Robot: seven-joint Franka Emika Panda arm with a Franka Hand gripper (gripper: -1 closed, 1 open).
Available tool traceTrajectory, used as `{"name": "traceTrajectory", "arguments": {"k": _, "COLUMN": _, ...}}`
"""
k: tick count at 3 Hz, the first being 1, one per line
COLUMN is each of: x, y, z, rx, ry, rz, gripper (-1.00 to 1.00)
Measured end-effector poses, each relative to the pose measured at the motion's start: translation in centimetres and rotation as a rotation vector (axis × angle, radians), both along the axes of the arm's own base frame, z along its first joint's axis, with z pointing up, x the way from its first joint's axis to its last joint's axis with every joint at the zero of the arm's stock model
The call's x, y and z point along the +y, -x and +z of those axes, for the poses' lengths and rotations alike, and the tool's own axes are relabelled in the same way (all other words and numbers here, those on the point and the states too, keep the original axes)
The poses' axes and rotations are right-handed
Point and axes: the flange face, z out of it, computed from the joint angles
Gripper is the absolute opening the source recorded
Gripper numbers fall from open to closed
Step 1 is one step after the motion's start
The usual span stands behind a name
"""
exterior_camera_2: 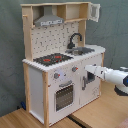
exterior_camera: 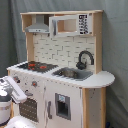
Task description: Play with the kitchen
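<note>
Kitchen (exterior_camera_2: 57,65): it fills the centre of both exterior views, standing upright on a wood floor (exterior_camera_2: 100,112) against a grey curtain (exterior_camera_2: 10,50).
Stovetop (exterior_camera_2: 52,59): black with red rings, on the counter at the second exterior view's left; the sink (exterior_camera_2: 86,50) and black faucet (exterior_camera_2: 75,39) sit to its right.
Front panel: two knobs (exterior_camera_2: 74,69) sit above the oven door (exterior_camera_2: 63,95); a narrower door is right of centre in the second exterior view.
Hood (exterior_camera_2: 48,20): grey, upper left under the top shelf.
Gripper (exterior_camera_2: 90,71): you have it at mid right of the second exterior view, its tip still short of the narrow door beside the oven. Whether it is spread or closed, you cannot tell.
Arm: enters from the right edge of the second exterior view; in the first exterior view it shows at lower left (exterior_camera: 11,90).
Risk: I judge a hard push could tip or slide the light toy, or jam the tip against the door.
Risk: a sideways sweep could catch the knobs.
</note>
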Motion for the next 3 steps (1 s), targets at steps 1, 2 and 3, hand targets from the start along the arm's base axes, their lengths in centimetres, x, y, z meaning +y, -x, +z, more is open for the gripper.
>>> {"name": "traceTrajectory", "arguments": {"k": 1, "x": -0.7, "y": -0.8, "z": -0.5, "rx": -0.011, "ry": -0.078, "rz": 0.000, "gripper": 1.00}}
{"name": "traceTrajectory", "arguments": {"k": 2, "x": -1.1, "y": -1.8, "z": -1.1, "rx": -0.021, "ry": -0.146, "rz": 0.005, "gripper": 1.00}}
{"name": "traceTrajectory", "arguments": {"k": 3, "x": -1.6, "y": -3.1, "z": -1.3, "rx": -0.031, "ry": -0.202, "rz": 0.013, "gripper": 1.00}}
